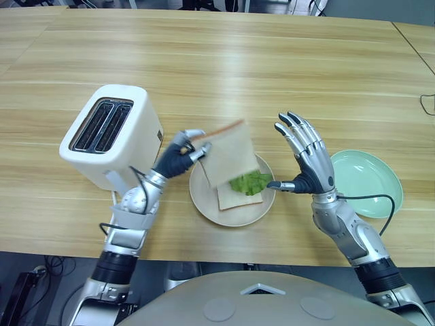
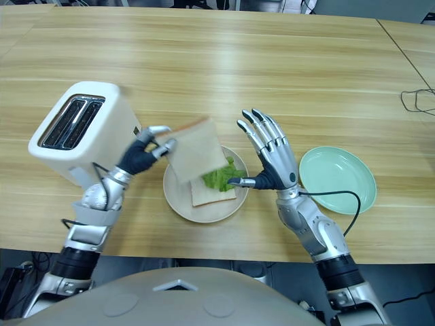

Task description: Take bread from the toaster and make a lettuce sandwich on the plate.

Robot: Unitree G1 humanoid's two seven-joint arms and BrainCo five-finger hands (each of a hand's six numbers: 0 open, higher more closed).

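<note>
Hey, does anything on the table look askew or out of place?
The lettuce sits off-centre on the bottom slice, bunched toward its far right side on the plate. The left hand holds the top slice tilted above. Nothing spilled.

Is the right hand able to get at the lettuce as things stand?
Probably yes: the right hand is open beside the plate, and the bread slice in the left hand covers only part of the lettuce.

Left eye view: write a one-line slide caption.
Left hand holds a bread slice tilted above the lettuce and bottom slice on the plate, open right hand beside it.
</note>
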